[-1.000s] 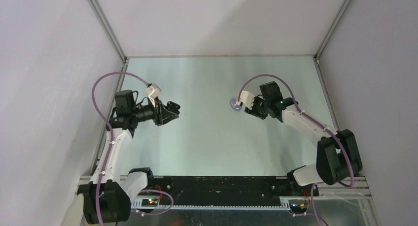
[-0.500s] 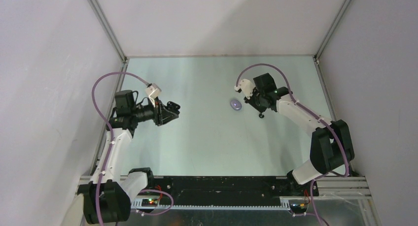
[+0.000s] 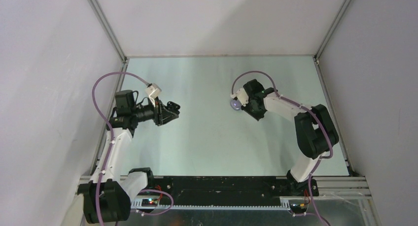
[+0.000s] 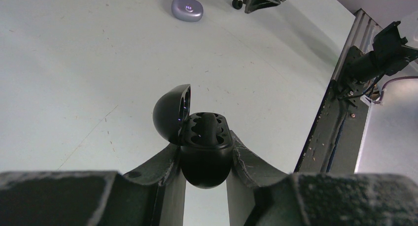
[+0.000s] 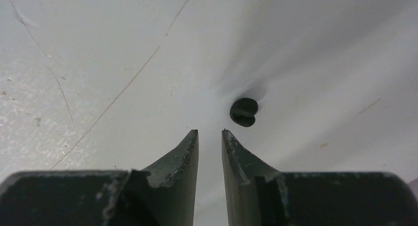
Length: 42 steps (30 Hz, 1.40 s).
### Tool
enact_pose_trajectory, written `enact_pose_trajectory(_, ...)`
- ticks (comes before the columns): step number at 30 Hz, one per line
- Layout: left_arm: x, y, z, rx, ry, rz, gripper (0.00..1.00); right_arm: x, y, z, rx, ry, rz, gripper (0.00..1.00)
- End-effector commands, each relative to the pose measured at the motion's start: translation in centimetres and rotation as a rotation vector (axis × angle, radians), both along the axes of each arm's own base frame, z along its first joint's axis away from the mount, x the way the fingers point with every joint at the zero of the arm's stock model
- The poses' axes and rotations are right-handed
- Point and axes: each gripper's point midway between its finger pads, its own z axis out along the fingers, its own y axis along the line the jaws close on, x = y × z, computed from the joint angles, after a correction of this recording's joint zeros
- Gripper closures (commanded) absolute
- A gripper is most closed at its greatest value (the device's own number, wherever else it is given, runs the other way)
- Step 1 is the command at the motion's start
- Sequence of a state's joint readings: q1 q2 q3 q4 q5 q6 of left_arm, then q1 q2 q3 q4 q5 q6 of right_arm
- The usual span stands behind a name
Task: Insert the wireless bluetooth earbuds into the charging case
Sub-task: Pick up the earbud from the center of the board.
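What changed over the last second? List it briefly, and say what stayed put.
The right arm folded its elbow inward and turned its wrist beside the purple case. The right gripper, slightly open and empty, now points at a black earbud lying on the table; a second ago the earbud was not visible from above. Unchanged: the left gripper holding the open black case, and the closed purple case.

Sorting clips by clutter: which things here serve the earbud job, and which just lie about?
In the job: open black case clamped in left gripper; black earbud on the table, just ahead of the open right gripper.
Lying about: purple case, shut.
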<state>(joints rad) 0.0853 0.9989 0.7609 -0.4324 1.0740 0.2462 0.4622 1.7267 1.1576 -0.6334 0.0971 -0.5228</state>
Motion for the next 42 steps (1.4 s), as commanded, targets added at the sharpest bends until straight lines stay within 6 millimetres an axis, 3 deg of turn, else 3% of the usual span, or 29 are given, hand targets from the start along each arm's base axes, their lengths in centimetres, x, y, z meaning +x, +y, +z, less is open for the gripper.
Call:
enact_pose_trajectory(1, 0.7, 0.0, 1.4, 0.018, -0.065, -0.011, 0.83, 0.4, 1.3, 0.4, 0.021, 0.002, -0.028, 0.7)
enact_pose_trajectory(16, 0.6, 0.0, 1.4, 0.02, -0.065, -0.011, 0.83, 2.2, -0.3, -1.5, -0.03, -0.019, -0.07, 0.66)
enact_pose_trajectory(42, 0.6, 0.0, 1.1, 0.018, -0.056, -0.017, 0.83, 3.8, -1.9, -2.0, -0.09, -0.089, -0.074, 0.67)
